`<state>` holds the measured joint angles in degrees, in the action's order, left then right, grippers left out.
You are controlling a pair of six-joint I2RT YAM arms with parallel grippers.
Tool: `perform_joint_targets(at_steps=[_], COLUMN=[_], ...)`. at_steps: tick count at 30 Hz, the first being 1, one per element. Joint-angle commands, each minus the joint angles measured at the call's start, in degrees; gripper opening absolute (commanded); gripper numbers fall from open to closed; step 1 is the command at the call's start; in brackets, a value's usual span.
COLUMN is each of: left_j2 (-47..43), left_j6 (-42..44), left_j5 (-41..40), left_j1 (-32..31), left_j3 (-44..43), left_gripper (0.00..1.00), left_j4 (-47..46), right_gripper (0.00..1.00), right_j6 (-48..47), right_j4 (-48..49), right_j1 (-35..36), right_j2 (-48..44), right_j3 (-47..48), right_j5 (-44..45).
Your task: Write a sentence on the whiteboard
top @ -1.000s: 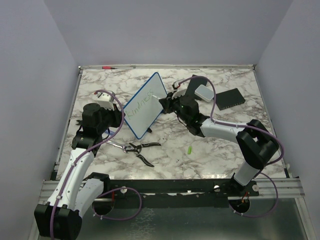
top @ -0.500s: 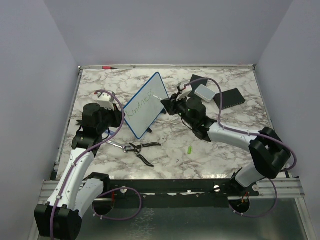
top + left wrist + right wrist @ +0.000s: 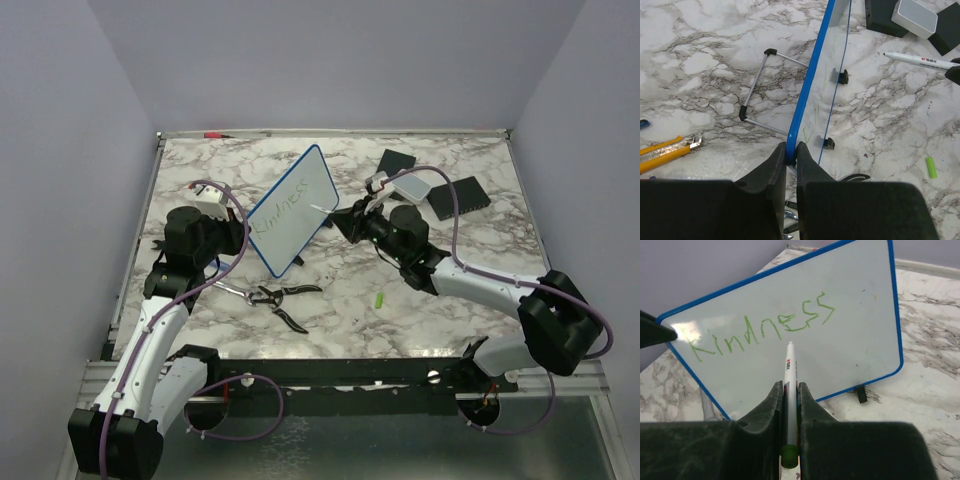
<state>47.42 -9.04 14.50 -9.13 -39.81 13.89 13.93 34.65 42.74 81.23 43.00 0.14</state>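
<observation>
The whiteboard (image 3: pixel 292 208), blue-framed, stands tilted on its wire stand. My left gripper (image 3: pixel 243 234) is shut on its blue left edge, as the left wrist view (image 3: pixel 791 146) shows. The sentence (image 3: pixel 762 329) is one green word, "Kindness", on the board's face (image 3: pixel 850 300); no second line shows. My right gripper (image 3: pixel 342 216) is shut on a white marker (image 3: pixel 790 371) with a green end. The marker tip points at the board below "ness". In the left wrist view the marker (image 3: pixel 917 60) is a short way off the board (image 3: pixel 812 85).
Pliers (image 3: pixel 280 297) lie in front of the board, with a green marker cap (image 3: pixel 380 299) to their right. Black pads (image 3: pixel 462 195) (image 3: pixel 397 161) and a white box (image 3: pixel 410 185) sit at the back right. A yellow knife (image 3: pixel 665 150) lies left.
My right arm has drawn back to the right, taking the marker tip away from the board's face. The left gripper and the board have not moved.
</observation>
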Motion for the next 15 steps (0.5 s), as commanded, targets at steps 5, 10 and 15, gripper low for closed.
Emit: perform_joint_targets(at_steps=[5,10,15], left_j2=[-0.5,-0.3,-0.3], left_j6=[0.8,0.8,0.9], left_j5=[-1.2,-1.1,-1.1], left_j1=[-0.1,-0.1,-0.1], left_j3=[0.5,0.5,0.5], left_gripper=[0.03,0.03,0.03], left_j4=[0.6,0.6,0.6], right_gripper=[0.01,0.01,0.01], right_j6=[0.6,0.9,1.0], right_j4=[2.7,4.3,5.4], right_j1=[3.1,6.6,8.4], right_j2=[-1.5,0.8,3.6], right_j3=[-1.9,-1.4,0.1], right_j5=[-7.8,-8.5,-8.6])
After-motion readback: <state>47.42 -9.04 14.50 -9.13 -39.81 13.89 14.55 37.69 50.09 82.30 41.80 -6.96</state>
